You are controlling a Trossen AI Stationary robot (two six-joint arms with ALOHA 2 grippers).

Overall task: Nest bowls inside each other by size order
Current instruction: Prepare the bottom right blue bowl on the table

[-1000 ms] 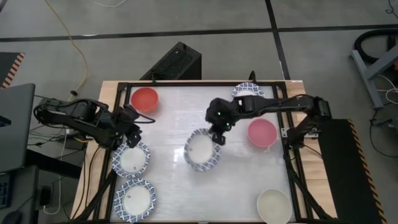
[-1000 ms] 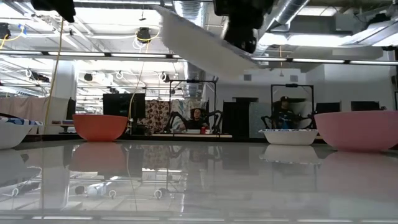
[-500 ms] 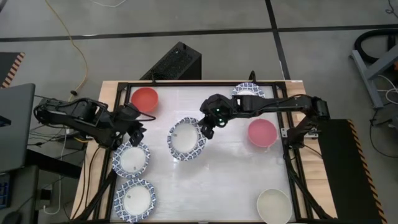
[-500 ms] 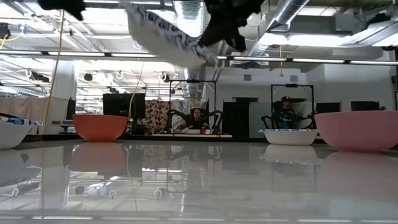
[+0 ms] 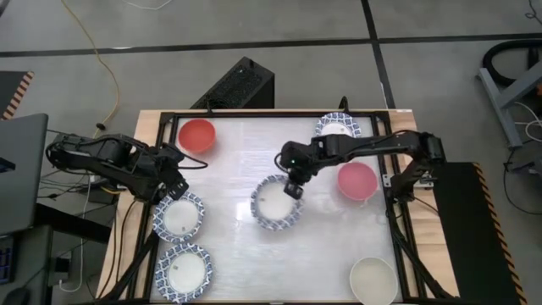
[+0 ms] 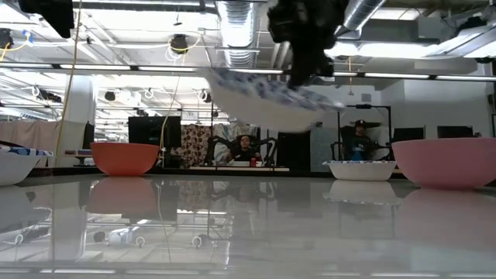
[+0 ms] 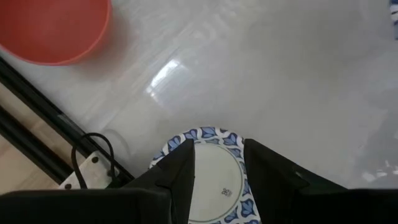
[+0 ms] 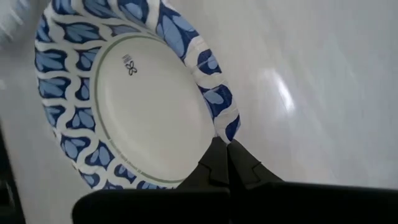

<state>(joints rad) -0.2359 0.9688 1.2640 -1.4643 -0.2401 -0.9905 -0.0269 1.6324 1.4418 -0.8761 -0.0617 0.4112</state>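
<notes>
The round red bowl (image 7: 55,28) is cut off at the left wrist picture's edge, and the blue-patterned white bowl (image 7: 214,171) there sits partly behind dark fingers (image 7: 180,180).

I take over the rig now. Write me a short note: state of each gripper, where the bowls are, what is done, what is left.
Right gripper: shut on the rim of a blue-patterned bowl, lifted above mid-table.
Left gripper: open above a blue-patterned bowl at the left edge.
Others: blue-patterned near-left and far, red bowl far-left, pink bowl right, cream bowl near-right.
Done: nothing nested.
Left: all nesting.
</notes>
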